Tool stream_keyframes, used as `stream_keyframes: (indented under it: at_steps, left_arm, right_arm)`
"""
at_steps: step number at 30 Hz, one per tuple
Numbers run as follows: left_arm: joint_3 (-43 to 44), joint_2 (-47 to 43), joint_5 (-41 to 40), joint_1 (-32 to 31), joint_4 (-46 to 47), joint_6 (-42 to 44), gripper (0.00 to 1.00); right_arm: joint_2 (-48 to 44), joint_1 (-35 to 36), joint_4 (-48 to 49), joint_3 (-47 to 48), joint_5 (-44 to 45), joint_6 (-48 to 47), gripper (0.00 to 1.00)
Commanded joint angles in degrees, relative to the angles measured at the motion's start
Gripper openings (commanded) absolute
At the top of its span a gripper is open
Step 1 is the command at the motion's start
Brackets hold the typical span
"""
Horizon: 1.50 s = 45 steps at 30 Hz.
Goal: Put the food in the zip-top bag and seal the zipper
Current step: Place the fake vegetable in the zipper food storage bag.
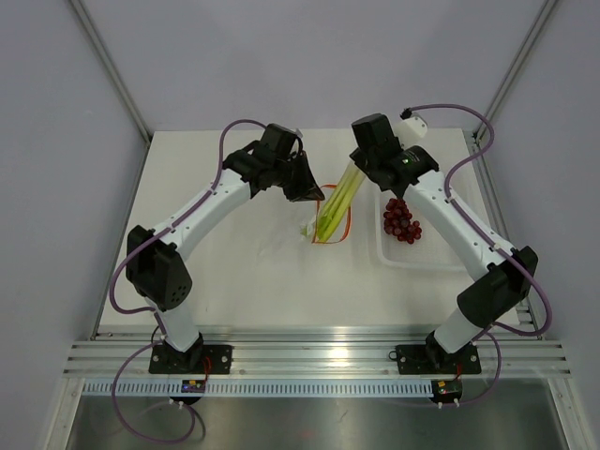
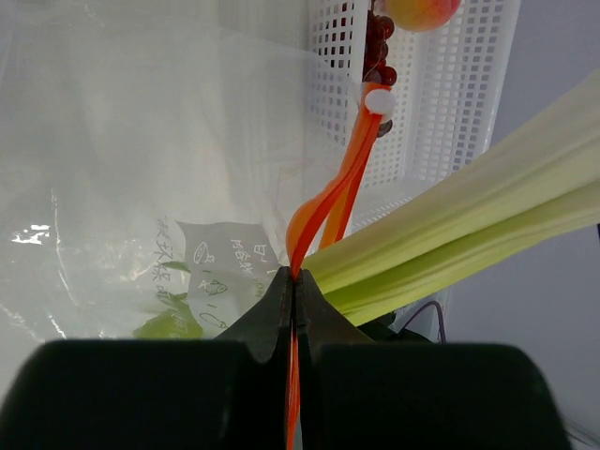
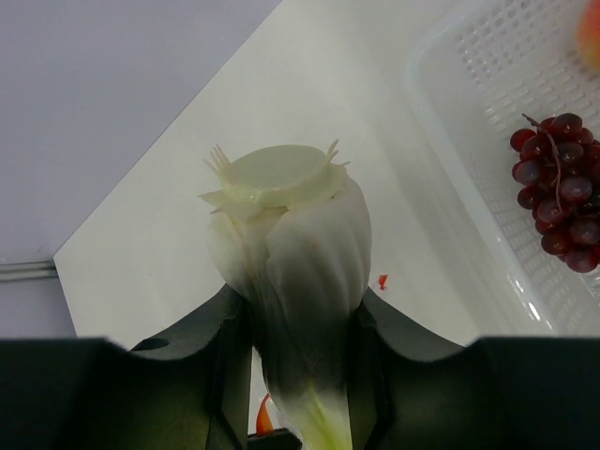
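Roughly a third done, by my read. Left claw (image 2: 293, 286) is clamped on the zipper (image 2: 336, 192), holding the bag (image 2: 122, 169) open at frame centre. Right claw (image 3: 300, 356) is clamped on the stalks (image 1: 337, 202), whose lower ends look inside the mouth. Grapes (image 1: 401, 220) and peach (image 2: 422, 9) are in the tray (image 1: 422, 255), right of centre. Zipper not sealed.

Illumination even and diffuse from overhead; worktop (image 1: 234, 281) bright, with faint, soft shadows under the arms. Left wrist view: clear bag (image 2: 112, 169) washed near white, small specular glare at its left edge. Right wrist view: vegetable stalk (image 3: 291, 244) sharp, grapes (image 3: 560, 187) acceptable, upper-right corner blurred. Jaws in both wrist views underexposed, without detail.
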Motion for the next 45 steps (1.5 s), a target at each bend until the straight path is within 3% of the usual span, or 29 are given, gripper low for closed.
stream_keyframes:
  at_steps: [1,9,14,21,29,36,45]
  left_arm:
    - [0.1,0.0,2.0,-0.6,4.3,-1.2,0.0]
    - [-1.4,-2.6,2.2,-0.7,5.4,-2.2,0.0]
    - [-3.5,-5.5,1.7,-0.7,7.9,-3.4,0.0]
    - [-12.4,-9.5,-0.4,-0.7,15.3,-6.0,0.0]
    - [-22.5,-14.7,-7.9,-2.3,24.8,-12.8,0.0]
    - [-22.4,-15.3,-8.5,-3.0,26.2,-10.3,0.0]
    - [-19.0,-13.0,-5.3,-3.0,25.2,-7.0,0.0]
  right_arm:
    - [0.3,2.6,-1.7,3.5,3.3,3.4,0.0]
    - [0.0,3.1,-6.6,1.3,9.0,5.9,0.0]
    - [-1.5,1.8,-7.1,0.5,6.8,11.2,0.0]
    - [-3.9,1.1,-6.9,-1.8,5.2,19.2,0.0]
    - [-3.2,1.1,-9.2,0.0,5.3,20.0,0.0]
    - [-3.2,0.9,-9.9,0.1,5.9,17.0,0.0]
    - [-1.5,0.8,-5.9,-2.9,-0.8,14.4,0.0]
